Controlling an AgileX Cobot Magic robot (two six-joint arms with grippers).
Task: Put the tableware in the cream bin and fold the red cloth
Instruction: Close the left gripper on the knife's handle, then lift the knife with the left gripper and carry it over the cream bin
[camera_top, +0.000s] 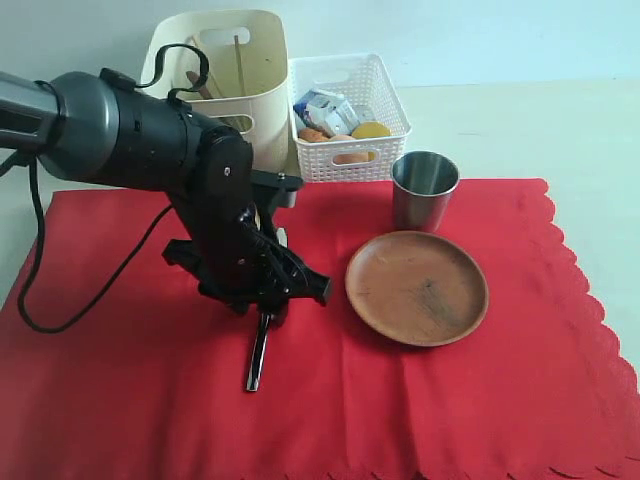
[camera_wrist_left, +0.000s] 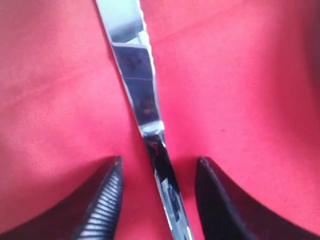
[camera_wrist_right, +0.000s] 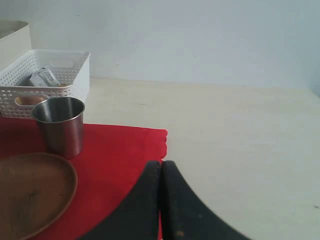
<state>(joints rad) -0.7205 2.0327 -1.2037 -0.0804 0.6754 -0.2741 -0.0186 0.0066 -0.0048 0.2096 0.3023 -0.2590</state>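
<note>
A metal table knife (camera_top: 258, 360) lies flat on the red cloth (camera_top: 450, 400). My left gripper (camera_top: 268, 305) is lowered over it. In the left wrist view the knife (camera_wrist_left: 145, 107) runs between the fingertips (camera_wrist_left: 112, 175), with red cloth showing on both sides, so the left gripper (camera_wrist_left: 160, 160) is open and not touching it. A round brown plate (camera_top: 416, 287) and a steel cup (camera_top: 424, 190) stand on the cloth to the right. The cream bin (camera_top: 262, 60) at the back holds chopsticks (camera_top: 238, 62) and a dark spoon (camera_top: 200, 85). My right gripper (camera_wrist_right: 161, 164) is shut and empty, held up above table height.
A white lattice basket (camera_top: 350, 110) with food items stands right of the cream bin, just behind the cup. The left arm's bulky body and cable (camera_top: 90, 290) hang over the cloth's left half. Bare pale table (camera_wrist_right: 240, 130) lies beyond the cloth's right edge.
</note>
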